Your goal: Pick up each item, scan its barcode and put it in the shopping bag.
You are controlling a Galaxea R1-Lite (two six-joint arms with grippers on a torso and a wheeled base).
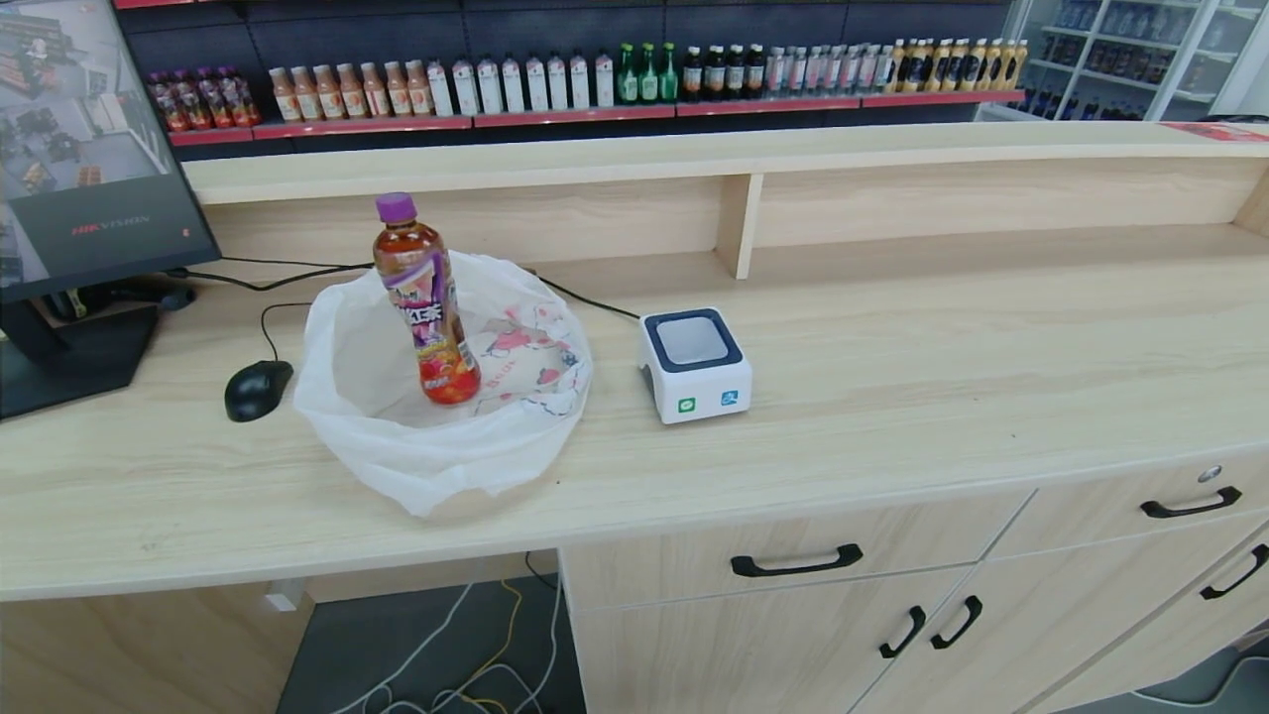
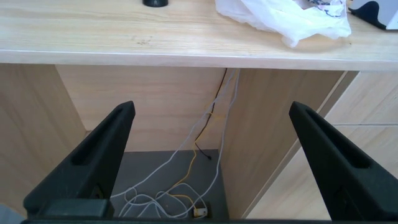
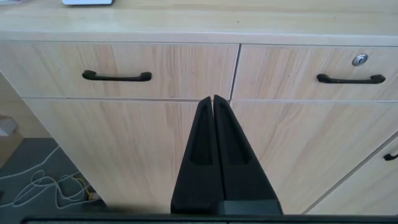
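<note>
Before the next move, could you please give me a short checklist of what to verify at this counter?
1. Purple-capped plastic bottle of reddish drink stands inside the white plastic shopping bag: ok.
2. Bag mouth open: ok.
3. White box-shaped scanner window uncovered: ok.
4. Left hand open and empty: ok.
5. Right hand ready to grasp: not ok, it is shut.
6. Bottle's barcode scanned: cannot tell.

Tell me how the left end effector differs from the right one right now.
The left end effector is open, jaws far apart; the right end effector is shut, jaws pressed together. The left faces the cables under the counter; the right faces drawer fronts. Both are black, empty and higher than the counter.
</note>
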